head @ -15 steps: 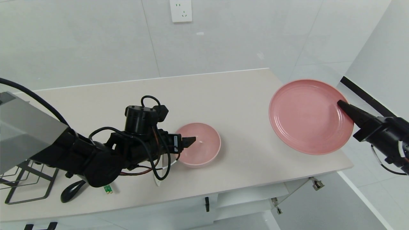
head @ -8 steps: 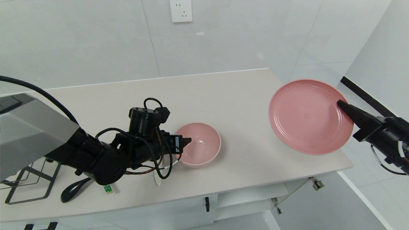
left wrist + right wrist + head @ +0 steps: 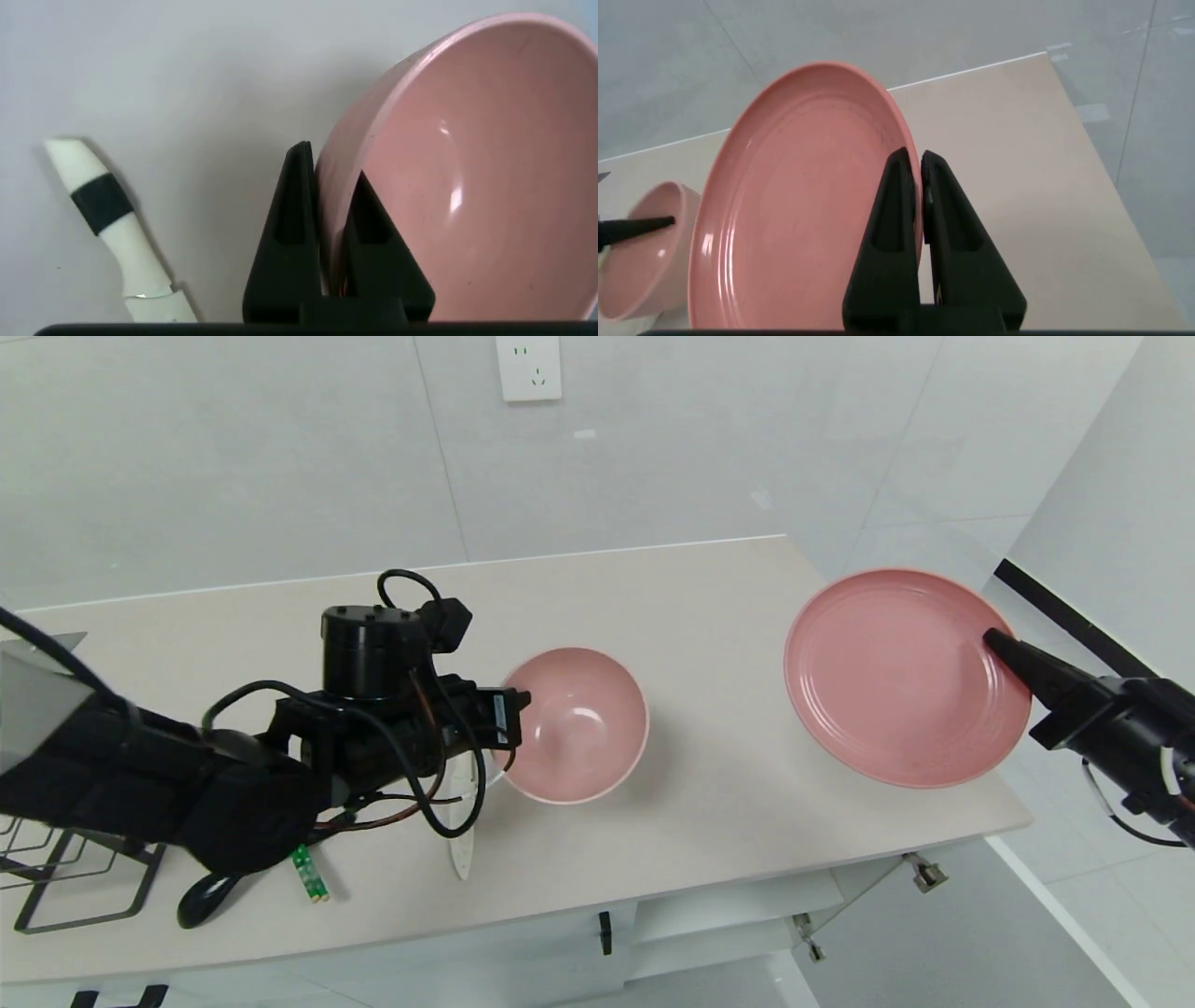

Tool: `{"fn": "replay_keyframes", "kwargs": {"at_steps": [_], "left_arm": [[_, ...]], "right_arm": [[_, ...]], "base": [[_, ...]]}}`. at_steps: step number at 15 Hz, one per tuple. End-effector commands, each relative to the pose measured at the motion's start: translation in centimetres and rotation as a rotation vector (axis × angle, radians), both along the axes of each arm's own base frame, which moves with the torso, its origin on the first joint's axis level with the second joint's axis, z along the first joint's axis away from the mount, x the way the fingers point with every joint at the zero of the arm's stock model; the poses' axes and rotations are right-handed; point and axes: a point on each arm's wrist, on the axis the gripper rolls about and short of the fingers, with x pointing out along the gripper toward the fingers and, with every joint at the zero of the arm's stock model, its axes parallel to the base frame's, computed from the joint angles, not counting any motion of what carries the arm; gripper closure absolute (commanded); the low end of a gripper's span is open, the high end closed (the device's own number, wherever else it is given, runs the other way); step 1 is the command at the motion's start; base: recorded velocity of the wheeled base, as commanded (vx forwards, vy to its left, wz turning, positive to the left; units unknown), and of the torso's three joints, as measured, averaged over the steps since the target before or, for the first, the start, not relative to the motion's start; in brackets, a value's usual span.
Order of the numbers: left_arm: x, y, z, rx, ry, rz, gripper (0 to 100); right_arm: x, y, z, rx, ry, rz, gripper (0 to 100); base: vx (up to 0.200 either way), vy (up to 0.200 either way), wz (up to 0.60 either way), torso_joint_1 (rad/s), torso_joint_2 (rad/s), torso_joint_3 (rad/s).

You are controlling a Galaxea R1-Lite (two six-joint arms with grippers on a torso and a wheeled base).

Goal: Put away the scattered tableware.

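Note:
A pink bowl (image 3: 579,728) hangs tilted above the counter, its rim pinched by my left gripper (image 3: 518,702); in the left wrist view the bowl (image 3: 467,177) sits between the shut gripper (image 3: 332,187). A large pink plate (image 3: 901,677) is held up at the counter's right end by my right gripper (image 3: 997,644), shut on its rim; the right wrist view shows the plate (image 3: 803,205) clamped in the gripper (image 3: 913,173). A white knife (image 3: 462,831) with a black band lies on the counter (image 3: 691,616) under the left arm, seen too as the knife (image 3: 117,233).
A black wire rack (image 3: 65,873) stands at the counter's front left. A black spoon (image 3: 210,896) and a small green piece (image 3: 308,873) lie near the front edge. The counter's right edge is just under the plate. A wall rises behind.
My left gripper has closed on the bowl's rim and lifted it off the counter, tilting it up and back. The right arm and plate have not moved.

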Motion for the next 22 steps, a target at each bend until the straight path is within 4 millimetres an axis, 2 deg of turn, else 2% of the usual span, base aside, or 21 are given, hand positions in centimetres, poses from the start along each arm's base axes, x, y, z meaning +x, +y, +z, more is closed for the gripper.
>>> {"fn": "replay_keyframes", "kwargs": {"at_steps": [1, 3, 7, 9, 10, 11, 12, 15, 17, 18, 21, 22], "left_arm": [[-4.1, 2.0, 4.1, -0.044, -0.114, -0.017, 100], [-7.9, 4.0, 5.4, -0.082, -0.149, -0.051, 100], [-12.6, 6.6, 3.9, -0.177, -0.115, -0.075, 100], [-13.2, 7.0, 3.8, -0.242, -0.138, -0.068, 100], [-13.8, 7.1, 2.8, -0.281, -0.132, -0.075, 100], [-14.0, 7.2, 2.2, -0.274, -0.122, -0.080, 100], [-14.8, 7.6, 0.6, -0.246, -0.076, -0.081, 100], [-15.1, 7.7, 0.0, -0.208, -0.069, -0.097, 100], [-16.1, 7.8, -1.6, -0.117, -0.044, -0.095, 100], [-17.1, 7.8, -3.7, 0.054, -0.029, -0.075, 100], [-18.1, 6.4, -4.3, 0.118, -0.038, -0.089, 100], [-18.8, 6.6, -4.6, 0.120, -0.042, -0.113, 100]], "right_arm": [[0.0, 0.0, 0.1, -0.001, -0.006, 0.002, 100], [0.0, 0.9, 0.3, -0.001, -0.014, 0.040, 100], [-0.5, 4.0, 0.4, 0.002, -0.018, 0.184, 100], [-0.7, 4.7, 0.5, 0.003, -0.024, 0.218, 100], [-0.8, 4.8, 0.5, 0.000, -0.024, 0.214, 100], [-0.8, 4.8, 0.3, -0.001, -0.018, 0.214, 100], [-0.9, 4.7, 0.0, 0.003, 0.000, 0.211, 100], [-1.3, 4.6, -0.3, -0.006, 0.010, 0.210, 100], [-1.7, 4.6, 0.1, -0.002, -0.009, 0.213, 100], [-1.7, 4.5, 0.3, -0.001, -0.015, 0.213, 100], [-1.6, 4.7, 0.4, 0.000, -0.021, 0.216, 100], [-1.5, 4.7, 0.5, 0.001, -0.027, 0.214, 100]], "base": [[0.000, 0.000, 0.00, 0.000, 0.00, 0.000], [0.000, 0.000, 0.00, 0.000, 0.00, 0.000], [0.000, 0.000, 0.00, 0.000, 0.00, 0.000], [0.000, 0.000, 0.00, 0.000, 0.00, 0.000], [0.000, 0.000, 0.00, 0.000, 0.00, 0.000], [0.000, 0.000, 0.00, 0.000, 0.00, 0.000], [0.000, 0.000, 0.00, 0.000, 0.00, 0.000], [0.000, 0.000, 0.00, 0.000, 0.00, 0.000], [0.000, 0.000, 0.00, 0.000, 0.00, 0.000], [0.000, 0.000, 0.00, 0.000, 0.00, 0.000], [0.000, 0.000, 0.00, 0.000, 0.00, 0.000], [0.000, 0.000, 0.00, 0.000, 0.00, 0.000]]}}
